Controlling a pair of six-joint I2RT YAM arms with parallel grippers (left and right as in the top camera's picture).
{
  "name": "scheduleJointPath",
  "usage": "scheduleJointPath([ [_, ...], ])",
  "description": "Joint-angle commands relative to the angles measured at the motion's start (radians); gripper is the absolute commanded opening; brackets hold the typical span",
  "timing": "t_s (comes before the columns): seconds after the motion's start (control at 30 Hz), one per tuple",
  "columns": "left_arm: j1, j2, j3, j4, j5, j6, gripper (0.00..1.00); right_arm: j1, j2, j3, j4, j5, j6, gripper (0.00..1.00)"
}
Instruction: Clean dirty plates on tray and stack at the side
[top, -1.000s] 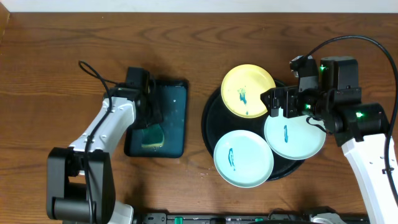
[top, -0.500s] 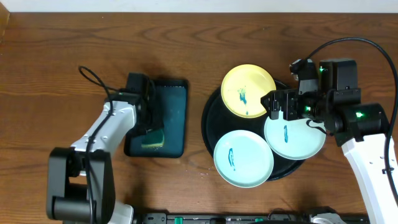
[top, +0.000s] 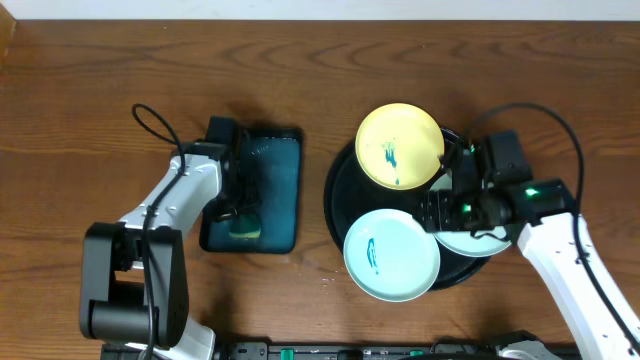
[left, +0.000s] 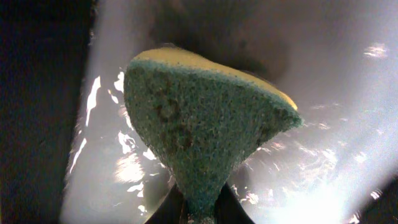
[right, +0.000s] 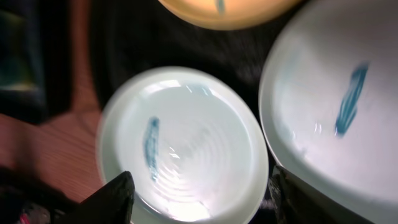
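Three plates lie on the round black tray (top: 335, 190): a pale yellow plate (top: 400, 146) at the back, a mint plate (top: 391, 254) at the front, and a second mint plate (top: 480, 245) on the right, mostly hidden under my right arm. All three show blue-green smears. My right gripper (top: 435, 215) hangs low over the tray between the two mint plates. In the right wrist view the right gripper (right: 202, 199) is open, with one mint plate (right: 180, 143) below its fingers and the other (right: 336, 106) to the right. My left gripper (left: 202, 208) is shut on a green-and-yellow sponge (left: 205, 130).
The sponge (top: 246, 225) and my left gripper (top: 238, 212) are over the near end of a dark teal rectangular tray (top: 275, 160), left of the black tray. The tray's floor looks wet and shiny. Brown wooden table (top: 100, 90) surrounds both trays.
My left gripper has shut on the sponge. My right arm has swung down and left, low over the right mint plate, and its jaws have narrowed somewhat.
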Motion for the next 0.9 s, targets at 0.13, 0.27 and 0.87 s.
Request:
scheduleJointPath([
  [0.13,0.000,-0.152,0.103,-0.077,0.018,0.021,0.07,0.008,0.027,-0.130,0.019,0.025,0.085,0.53],
  [0.27,0.000,-0.244,0.103,-0.100,0.018,0.021,0.07,0.008,0.029,-0.190,0.019,0.055,0.159,0.47],
  [0.87,0.000,-0.349,0.103,-0.127,0.018,0.021,0.07,0.008,0.028,-0.379,0.433,-0.001,0.283,0.01],
])
